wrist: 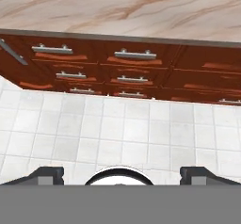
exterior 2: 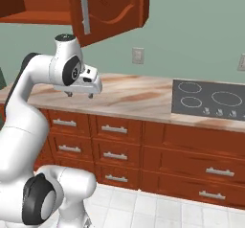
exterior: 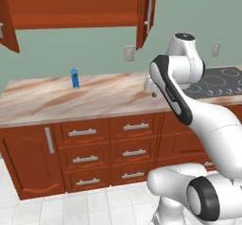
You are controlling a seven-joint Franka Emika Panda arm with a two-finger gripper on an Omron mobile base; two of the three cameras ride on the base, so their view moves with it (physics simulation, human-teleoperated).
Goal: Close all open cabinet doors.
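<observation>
Currently the tool [exterior 2: 80, 95] hangs with its two short dark fingertips spread wide apart and nothing between them, pointing down over the front edge of the marbled beige-and-brown surface [exterior: 94, 99]; the hand view looks past them to the white tiled floor [wrist: 117, 133] and the rows of reddish-brown drawer fronts with short silver handles [wrist: 134, 54] below. The task's object, a tall reddish-brown wooden cabinet door with a wavy-edged raised panel and a long vertical silver bar handle [exterior 2: 107, 9], stands swung out from the upper cabinet, above the tool and slightly beyond it, well apart from the fingertips. In the left base view the same door [exterior: 145, 11] shows edge-on, projecting toward the robot, which confirms it is open. A second door edge [exterior: 8, 23] shows at the far upper left of that view, well off to the tool's left; it too seems to stand out from the cabinet. A small blue bottle [exterior: 74, 78] stands upright on the surface, left of the tool and clear of it. Judgement: the empty, spread tool suits pushing rather than gripping, and the arm must rise to reach the door's face.
</observation>
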